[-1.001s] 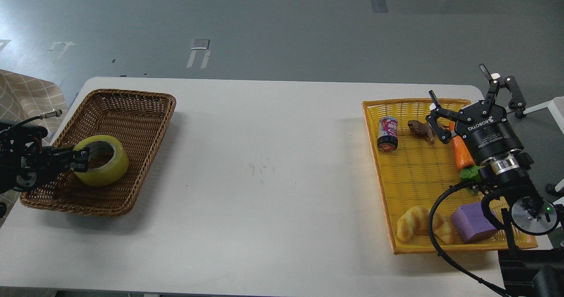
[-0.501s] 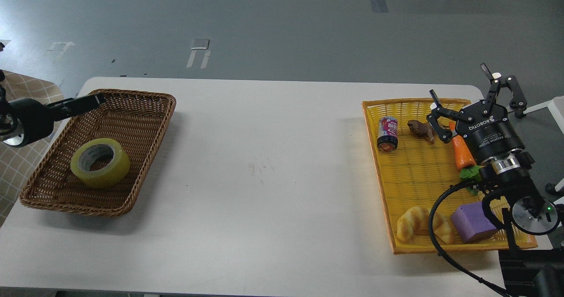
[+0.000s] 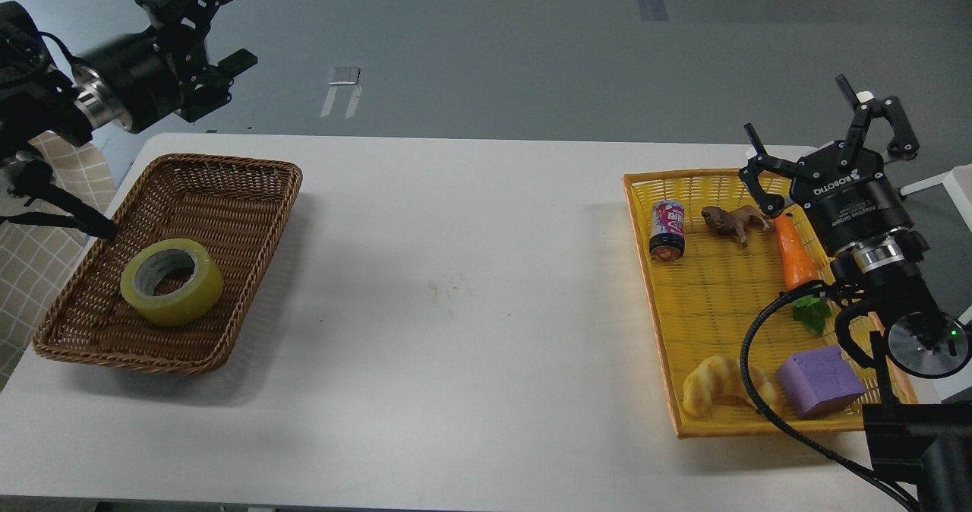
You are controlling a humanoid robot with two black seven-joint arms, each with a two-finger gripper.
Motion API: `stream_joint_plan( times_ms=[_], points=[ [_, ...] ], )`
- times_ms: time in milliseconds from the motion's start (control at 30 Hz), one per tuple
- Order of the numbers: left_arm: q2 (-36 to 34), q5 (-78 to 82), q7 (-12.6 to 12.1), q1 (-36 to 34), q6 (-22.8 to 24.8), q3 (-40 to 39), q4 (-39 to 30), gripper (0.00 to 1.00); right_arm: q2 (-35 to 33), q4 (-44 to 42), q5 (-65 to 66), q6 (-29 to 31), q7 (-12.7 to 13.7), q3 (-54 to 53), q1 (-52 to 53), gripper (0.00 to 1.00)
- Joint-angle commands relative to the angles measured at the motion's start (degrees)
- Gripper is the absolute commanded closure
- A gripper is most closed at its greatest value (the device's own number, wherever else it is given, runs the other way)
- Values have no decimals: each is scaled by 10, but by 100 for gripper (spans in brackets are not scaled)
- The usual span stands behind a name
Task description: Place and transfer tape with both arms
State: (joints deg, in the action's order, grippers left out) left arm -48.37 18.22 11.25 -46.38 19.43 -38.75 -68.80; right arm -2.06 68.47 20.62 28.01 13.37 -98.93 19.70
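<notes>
While the tape [image 3: 171, 281] lies flat in the brown wicker basket [image 3: 228, 174] at the left end of the white table [image 3: 456, 269], core hole facing up, neither arm has hold of it. My left gripper [image 3: 228, 22] hangs high above the far left corner of the table, well apart from the roll, its fingers spread and empty. My right gripper [image 3: 831, 136] hovers over the far edge of the yellow tray [image 3: 683, 314] at the right, fingers likewise apart and gripping nothing. As I judge it, the tape looks placed, so little seems left; the risk lies in any further move. Should the left arm drop back toward the basket, a finger could catch the woven rim and drag or tip the light basket, shifting the roll. On the right, the open fingers sit high above the carrot [image 3: 793, 254] and the small brown figure [image 3: 733, 222], and the arm's cable [image 3: 752, 375] loops across the croissant [image 3: 717, 390] and beside the purple block [image 3: 820, 381]; a careless swing could snag these, knock over the can [image 3: 667, 229], or nudge the tray toward the table edge.
</notes>
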Motion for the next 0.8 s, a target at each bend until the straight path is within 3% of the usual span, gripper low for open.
stream_joint_plan(
  times_ms=[0, 234, 334, 534, 768],
  points=[
    [44, -47, 2, 3, 20, -30, 0, 2, 0, -1, -1, 0, 0, 1, 33, 0],
    [111, -69, 2, 45, 29, -100, -12, 2, 0, -30, -1, 0, 7, 34, 81, 0],
    [136, -69, 1, 82, 67, -129, -25, 2, 0, -67, -1, 0, 10, 50, 105, 0],
    [172, -68, -2, 122, 86, -133, -27, 2, -20, -98, 1, 0, 29, 72, 133, 0],
    [208, -68, -2, 123, 86, -138, -26, 2, -20, -100, 7, 0, 30, 89, 140, 0]
  ],
)
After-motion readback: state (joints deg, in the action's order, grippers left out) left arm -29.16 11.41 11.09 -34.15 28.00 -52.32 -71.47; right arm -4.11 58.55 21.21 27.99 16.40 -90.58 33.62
